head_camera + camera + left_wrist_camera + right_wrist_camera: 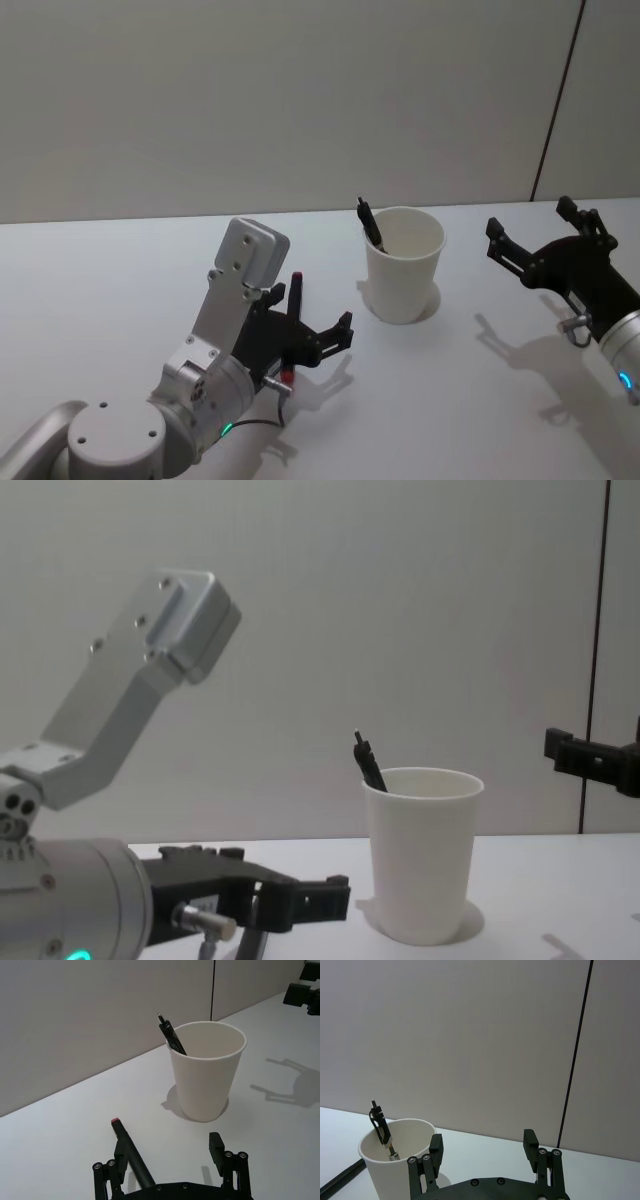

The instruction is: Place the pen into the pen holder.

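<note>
The white paper cup pen holder (405, 275) (207, 1080) stands upright on the table, with a black pen (370, 225) (171, 1037) leaning inside against its rim. My left gripper (320, 300) (167, 1147) hovers low over the table, a short way before the cup, jaws wide apart. A second black pen with a red end (296, 282) (131, 1152) lies on the table under this gripper, pointing toward the wall. My right gripper (530, 218) (483, 1141) hangs open to the right of the cup, holding nothing.
The white table (120, 280) runs back to a plain wall. A dark vertical seam (555, 100) marks the wall at the right. Bare tabletop lies around the cup on all sides.
</note>
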